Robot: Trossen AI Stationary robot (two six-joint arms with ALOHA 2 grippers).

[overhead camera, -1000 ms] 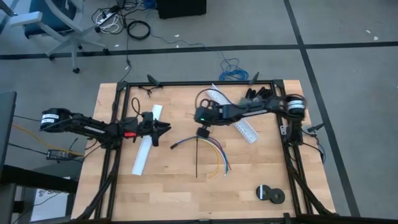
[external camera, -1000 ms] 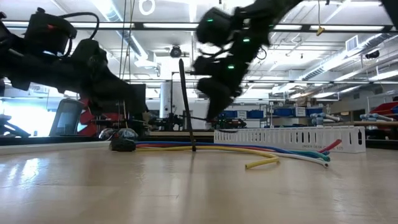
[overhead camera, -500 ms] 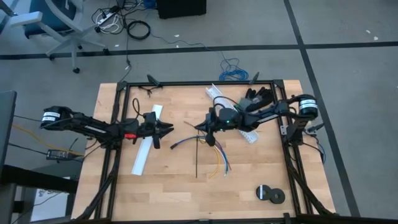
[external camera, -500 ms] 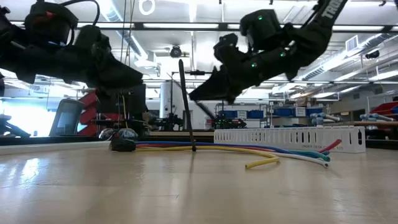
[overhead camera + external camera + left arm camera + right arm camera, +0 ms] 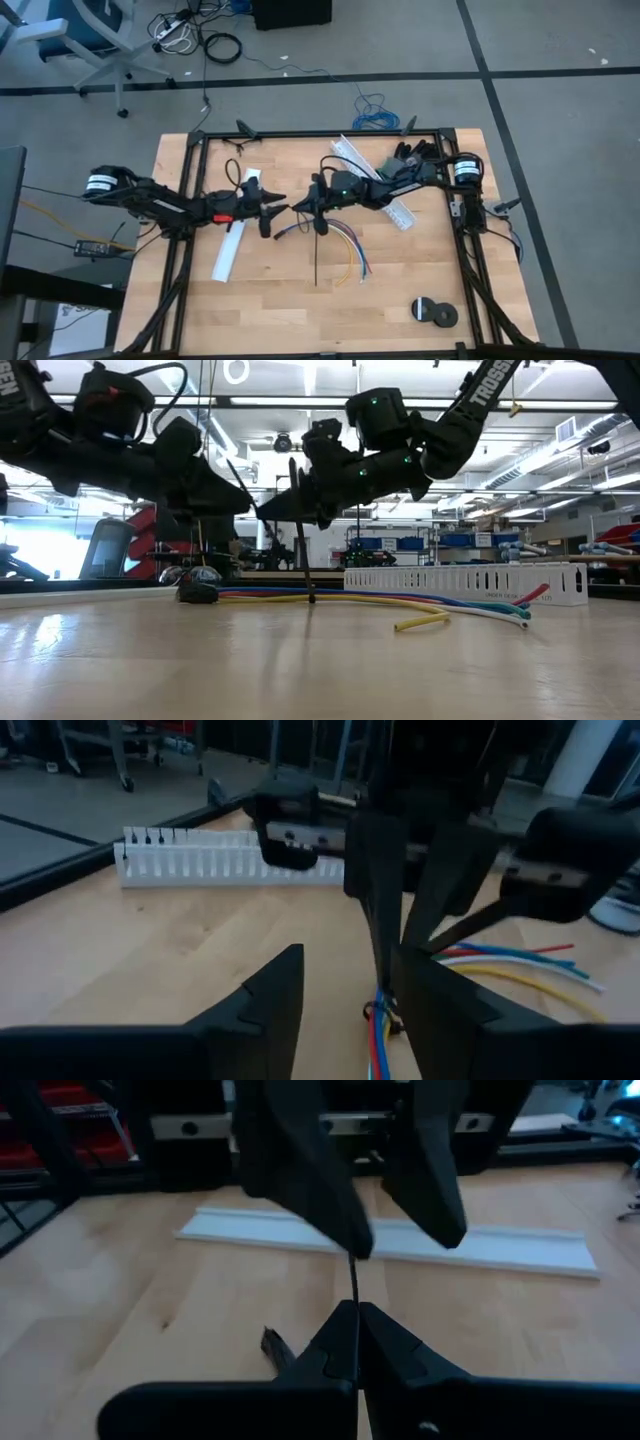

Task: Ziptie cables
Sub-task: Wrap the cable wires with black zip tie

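High view: right tool [image 5: 312,202] pinches a ziptie [image 5: 317,250] over the cables [image 5: 345,245], left tool [image 5: 272,211] spread beside it; bundle not yet cinched

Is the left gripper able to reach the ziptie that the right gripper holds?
Probably yes. The left gripper, fingers apart, faces the right gripper, shut on the ziptie, with nothing between them.
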